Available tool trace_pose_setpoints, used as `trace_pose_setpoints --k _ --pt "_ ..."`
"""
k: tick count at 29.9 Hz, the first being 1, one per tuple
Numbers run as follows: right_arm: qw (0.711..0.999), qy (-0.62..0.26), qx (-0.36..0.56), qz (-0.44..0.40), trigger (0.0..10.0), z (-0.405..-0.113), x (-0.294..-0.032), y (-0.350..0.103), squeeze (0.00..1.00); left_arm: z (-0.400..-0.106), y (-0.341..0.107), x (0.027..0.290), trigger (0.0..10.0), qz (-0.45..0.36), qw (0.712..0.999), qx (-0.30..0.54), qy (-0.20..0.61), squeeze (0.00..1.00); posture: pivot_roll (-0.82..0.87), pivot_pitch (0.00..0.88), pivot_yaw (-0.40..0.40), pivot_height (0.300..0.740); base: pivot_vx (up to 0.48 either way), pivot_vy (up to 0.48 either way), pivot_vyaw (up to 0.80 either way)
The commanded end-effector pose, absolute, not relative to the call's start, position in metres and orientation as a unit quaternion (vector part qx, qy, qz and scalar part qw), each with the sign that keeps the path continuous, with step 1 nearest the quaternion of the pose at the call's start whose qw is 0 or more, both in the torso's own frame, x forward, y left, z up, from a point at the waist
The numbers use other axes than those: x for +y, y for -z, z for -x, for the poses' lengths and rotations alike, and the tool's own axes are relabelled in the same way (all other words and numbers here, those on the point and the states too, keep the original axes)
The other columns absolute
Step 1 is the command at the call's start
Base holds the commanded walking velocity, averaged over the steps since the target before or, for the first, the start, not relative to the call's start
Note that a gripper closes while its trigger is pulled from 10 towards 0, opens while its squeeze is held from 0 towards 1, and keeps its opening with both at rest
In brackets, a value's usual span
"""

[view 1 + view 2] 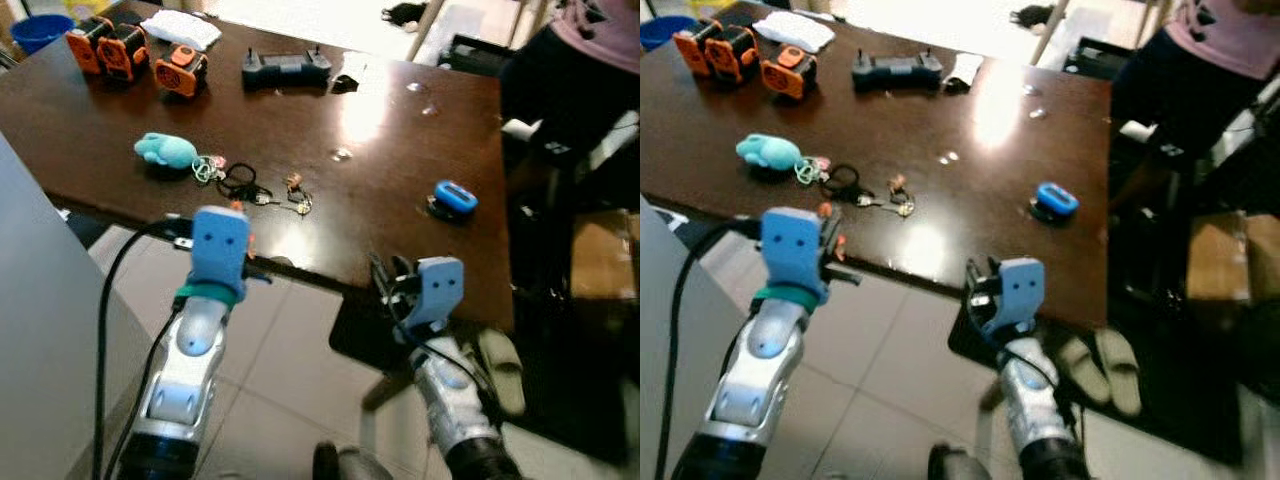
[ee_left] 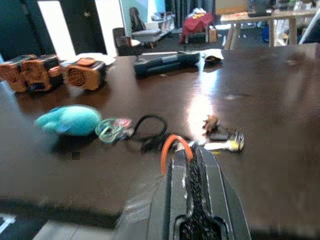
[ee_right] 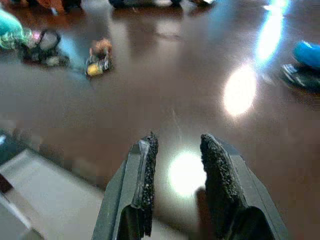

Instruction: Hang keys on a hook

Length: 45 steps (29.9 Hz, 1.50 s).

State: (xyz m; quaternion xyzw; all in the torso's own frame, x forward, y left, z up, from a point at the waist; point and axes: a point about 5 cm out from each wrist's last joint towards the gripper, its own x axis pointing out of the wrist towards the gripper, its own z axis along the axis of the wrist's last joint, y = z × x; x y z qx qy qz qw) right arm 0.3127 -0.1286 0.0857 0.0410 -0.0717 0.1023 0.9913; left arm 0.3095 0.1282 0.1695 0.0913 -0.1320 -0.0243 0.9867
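The keys [image 1: 292, 196] lie on the dark brown table [image 1: 400, 180], joined by a black loop [image 1: 238, 180] and coloured rings to a teal plush toy [image 1: 165, 150]. In the left wrist view the keys [image 2: 222, 142] sit just beyond my left gripper [image 2: 192, 152], whose fingers are pressed together and hold an orange loop. It hovers at the table's near edge [image 1: 222, 250]. My right gripper [image 3: 177, 142] stands open over the near edge further right [image 1: 405, 285], with nothing between its fingers.
Orange devices [image 1: 125, 50], a black controller [image 1: 285, 68], a white cloth [image 1: 180, 27] and a blue gadget [image 1: 453, 198] lie on the table. A person [image 1: 580, 60] stands at the right. Slippers [image 1: 1100, 370] lie on the floor. A grey panel [image 1: 40, 320] rises at my left.
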Motion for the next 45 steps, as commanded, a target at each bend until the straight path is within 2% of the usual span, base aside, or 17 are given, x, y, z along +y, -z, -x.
trace_pose_setpoints --k 1,8,12,25,35,45 --pt "0.992 -0.108 -0.057 -0.037 10.0 -0.31 -0.125 -0.08 0.0 -0.308 -0.164 0.13 10.0 -0.092 0.988 -0.123 0.023 0.0 -0.08 0.097 -0.035 0.74 -0.364 0.0 0.0" --pt "0.991 -0.122 -0.058 -0.023 10.0 -0.31 -0.122 -0.08 0.0 -0.308 -0.162 0.13 10.0 -0.094 0.988 -0.12 0.022 0.0 -0.08 0.097 -0.037 0.74 -0.358 0.0 0.0" --pt "0.989 -0.132 -0.061 -0.022 10.0 -0.31 -0.12 -0.081 0.0 -0.308 -0.16 0.13 10.0 -0.095 0.988 -0.116 0.024 0.0 -0.08 0.097 -0.037 0.74 0.0 0.0 0.44" --pt "0.987 -0.139 -0.075 -0.019 10.0 -0.313 -0.118 -0.089 0.0 -0.309 -0.158 0.126 10.0 -0.103 0.99 -0.092 0.031 0.0 -0.08 0.09 -0.037 0.74 0.0 0.0 0.8" --pt "0.986 -0.143 -0.078 -0.019 10.0 -0.312 -0.116 -0.09 0.0 -0.31 -0.161 0.122 10.0 -0.131 0.985 -0.101 0.043 0.0 -0.08 0.094 -0.031 0.74 0.0 0.0 0.8" --pt "0.985 -0.145 -0.086 -0.02 10.0 -0.313 -0.114 -0.093 0.0 -0.312 -0.185 0.116 10.0 -0.124 0.981 -0.14 0.05 0.0 -0.08 0.096 -0.032 0.74 0.0 0.0 0.8"
